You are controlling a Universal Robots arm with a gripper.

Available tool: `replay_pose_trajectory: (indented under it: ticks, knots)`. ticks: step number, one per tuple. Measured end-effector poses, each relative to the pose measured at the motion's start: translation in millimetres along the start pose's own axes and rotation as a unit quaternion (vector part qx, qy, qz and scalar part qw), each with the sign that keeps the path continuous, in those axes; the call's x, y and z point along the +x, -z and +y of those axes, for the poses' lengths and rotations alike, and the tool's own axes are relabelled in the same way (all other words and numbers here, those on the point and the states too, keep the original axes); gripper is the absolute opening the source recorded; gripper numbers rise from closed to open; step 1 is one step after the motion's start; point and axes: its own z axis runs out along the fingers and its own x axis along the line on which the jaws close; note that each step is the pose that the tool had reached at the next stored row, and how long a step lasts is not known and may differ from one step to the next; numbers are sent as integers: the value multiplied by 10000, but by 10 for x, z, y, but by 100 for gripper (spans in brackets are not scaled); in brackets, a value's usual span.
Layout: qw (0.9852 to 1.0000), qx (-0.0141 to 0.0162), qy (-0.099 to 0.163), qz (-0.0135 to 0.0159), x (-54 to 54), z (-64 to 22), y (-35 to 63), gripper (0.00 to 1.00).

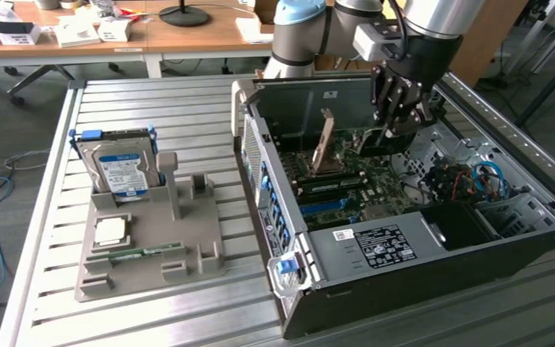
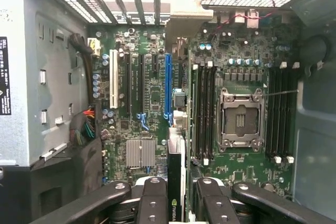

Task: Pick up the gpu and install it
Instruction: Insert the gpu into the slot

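Your gripper [image 1: 390, 130] sits inside the open computer case [image 1: 374, 293], its fingers [image 2: 155, 200] clamped on either side of the gpu [image 2: 175, 176], which you see edge-on between them. The card hangs over the motherboard [image 2: 152, 103], close to the long blue slot [image 2: 168, 87], though you cannot tell whether it touches. Outside the case, the hard drive [image 1: 118, 170] stands upright in the grey holder [image 1: 196, 249].
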Motion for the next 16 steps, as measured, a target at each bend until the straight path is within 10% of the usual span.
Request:
replay_pose_trajectory:
  ticks: [16]
  knots:
    - [10000,2,-62,0,2,0,-49,26]
